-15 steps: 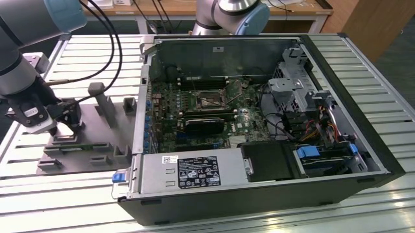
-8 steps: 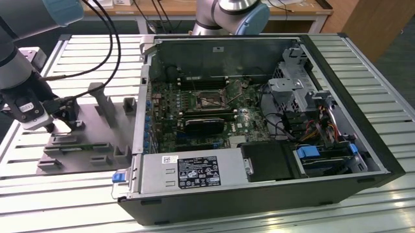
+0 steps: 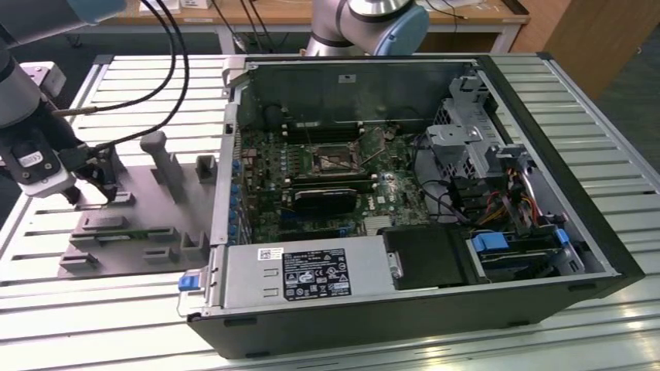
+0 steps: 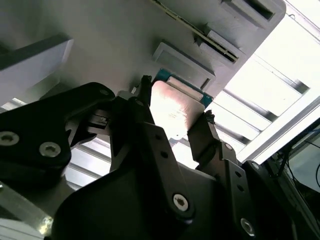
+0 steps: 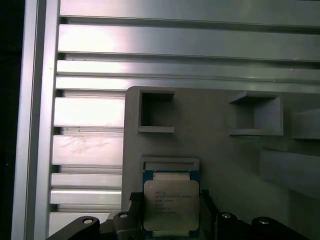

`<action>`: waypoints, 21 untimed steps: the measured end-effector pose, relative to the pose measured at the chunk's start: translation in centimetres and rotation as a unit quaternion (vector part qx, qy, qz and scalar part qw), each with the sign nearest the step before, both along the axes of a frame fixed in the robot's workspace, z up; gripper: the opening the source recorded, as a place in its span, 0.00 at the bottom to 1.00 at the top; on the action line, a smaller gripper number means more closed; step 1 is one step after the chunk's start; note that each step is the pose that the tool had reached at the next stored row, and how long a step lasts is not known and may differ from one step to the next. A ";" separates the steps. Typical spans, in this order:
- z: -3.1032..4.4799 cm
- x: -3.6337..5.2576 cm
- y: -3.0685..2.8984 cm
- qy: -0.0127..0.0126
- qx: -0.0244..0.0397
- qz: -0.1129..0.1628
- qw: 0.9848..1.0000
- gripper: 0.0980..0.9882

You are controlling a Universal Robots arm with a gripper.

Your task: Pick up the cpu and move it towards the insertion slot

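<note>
Found the end effector low over the grey fixture at the exterior view's left, well apart from the open computer case. Saw its fingers in the second wrist view set against two opposite edges of the cpu, and so judged it closed on the chip. Placed the cpu in the first wrist view lying flat, silvery top up, right at its shallow nest in the fixture. Could not tell whether lifted clear or resting there. Spotted the insertion slot on the board inside the case, a shiny frame around a dark centre. Judged the grasp made or all but made, the lift barely begun at best, and the whole carry across the slatted counter towards the slot left undone.
</note>
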State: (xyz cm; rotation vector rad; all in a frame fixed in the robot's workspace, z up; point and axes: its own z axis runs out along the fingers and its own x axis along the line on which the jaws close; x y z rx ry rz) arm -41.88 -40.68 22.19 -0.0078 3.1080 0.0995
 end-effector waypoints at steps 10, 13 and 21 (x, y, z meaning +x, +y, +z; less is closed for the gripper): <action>3.02 0.00 0.00 -0.001 0.000 0.000 1.000 0.49; 4.22 0.01 0.00 -0.001 0.000 0.000 1.000 0.49; 6.65 0.01 0.00 -0.003 0.000 0.000 1.000 0.49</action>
